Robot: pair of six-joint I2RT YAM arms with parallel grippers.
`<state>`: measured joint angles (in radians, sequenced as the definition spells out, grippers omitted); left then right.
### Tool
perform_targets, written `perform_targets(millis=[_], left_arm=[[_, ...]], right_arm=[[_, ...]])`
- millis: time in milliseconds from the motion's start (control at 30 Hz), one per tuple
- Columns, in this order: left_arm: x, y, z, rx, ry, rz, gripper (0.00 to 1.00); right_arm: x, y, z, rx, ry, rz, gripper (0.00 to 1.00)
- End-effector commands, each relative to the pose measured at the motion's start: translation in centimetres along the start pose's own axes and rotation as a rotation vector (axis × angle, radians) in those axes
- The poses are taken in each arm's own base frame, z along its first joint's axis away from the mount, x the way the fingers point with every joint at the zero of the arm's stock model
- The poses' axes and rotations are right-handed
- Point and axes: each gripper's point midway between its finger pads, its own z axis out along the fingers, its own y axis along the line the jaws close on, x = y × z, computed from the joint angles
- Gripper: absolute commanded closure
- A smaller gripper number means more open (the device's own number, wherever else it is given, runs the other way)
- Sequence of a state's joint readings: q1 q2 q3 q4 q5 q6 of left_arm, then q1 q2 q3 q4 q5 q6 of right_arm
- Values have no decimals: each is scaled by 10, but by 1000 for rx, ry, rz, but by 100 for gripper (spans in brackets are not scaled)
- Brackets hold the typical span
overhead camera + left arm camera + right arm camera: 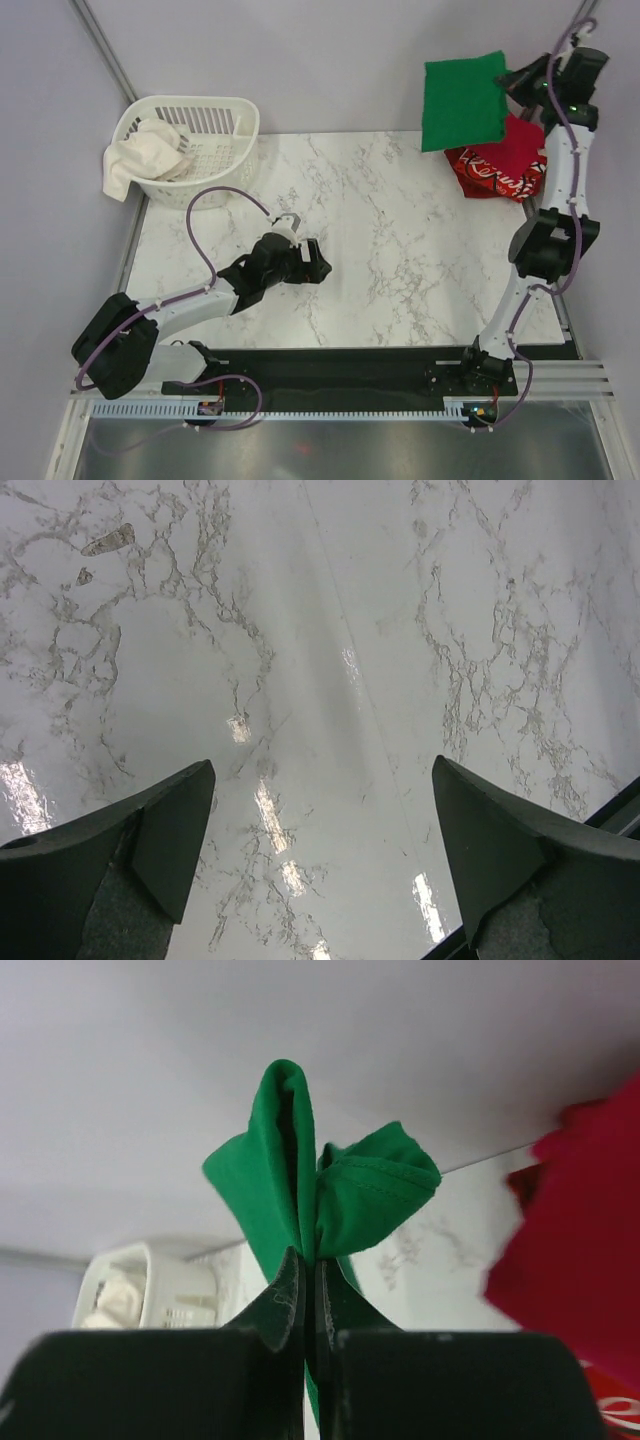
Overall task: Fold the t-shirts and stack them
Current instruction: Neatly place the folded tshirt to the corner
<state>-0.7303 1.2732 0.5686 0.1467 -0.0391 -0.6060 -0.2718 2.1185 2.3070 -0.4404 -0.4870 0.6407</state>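
Bright green t-shirt, a flat rectangle, hangs above the table's far right corner, over the crimson t-shirt lying on the red printed t-shirt. Left gripper is spread wide above the table's middle. Right gripper pinches the bunched green hem

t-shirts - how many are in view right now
3. A green shirt hangs from the right gripper; a crimson shirt lies on a red printed shirt at the table's far right corner. The white cloth in the basket may be another.
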Motion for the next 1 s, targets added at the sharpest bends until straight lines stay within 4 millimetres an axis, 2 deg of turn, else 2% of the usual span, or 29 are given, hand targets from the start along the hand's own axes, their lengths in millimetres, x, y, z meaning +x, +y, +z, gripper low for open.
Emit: perform_targets(millis=[0, 67, 100, 167, 200, 267, 300, 333, 400, 433, 467, 500, 733, 833, 867, 900, 967], left_arm=[[-13, -9, 2, 38, -42, -8, 4], [-12, -9, 3, 38, -38, -5, 4], [-12, -10, 3, 40, -37, -6, 4], [-13, -10, 4, 39, -38, -6, 4], [-13, -9, 4, 37, -37, -6, 4], [-13, -9, 5, 37, -37, -7, 4], [-12, -10, 5, 39, -32, -8, 4], [-11, -9, 5, 37, -31, -7, 4], [-11, -10, 5, 39, -30, -6, 4], [-12, -9, 5, 38, -31, -8, 4], [-12, -10, 5, 39, -30, -7, 5], [-11, -10, 6, 40, -26, -7, 5], [-11, -10, 6, 42, -26, -7, 5], [-12, -11, 4, 46, -29, -5, 5], [-12, -11, 4, 48, -31, -7, 5], [-11, -10, 4, 46, -29, -6, 5], [-11, -10, 4, 51, -29, -4, 5]], right_arm=[[-30, -118, -10, 121, -60, 224, 100], [-6, -184, -5, 211, -34, 301, 100], [1, -201, 1, 218, -42, 309, 100], [55, -256, 18, 275, 38, 392, 100], [72, -267, 23, 276, 72, 424, 100], [105, -296, 28, 326, 120, 470, 90], [110, -305, 26, 361, 116, 457, 83], [122, -315, 21, 405, 126, 459, 70], [112, -312, 10, 454, 96, 424, 58], [112, -319, 3, 505, 79, 398, 55], [99, -310, -4, 512, 54, 374, 55], [97, -310, -10, 534, 49, 364, 54], [41, -285, -45, 592, -58, 279, 53], [8, -272, -70, 669, -121, 175, 46], [-3, -270, -85, 735, -140, 124, 43], [-24, -259, -93, 751, -178, 80, 36], [-45, -250, -119, 888, -215, -28, 29]])
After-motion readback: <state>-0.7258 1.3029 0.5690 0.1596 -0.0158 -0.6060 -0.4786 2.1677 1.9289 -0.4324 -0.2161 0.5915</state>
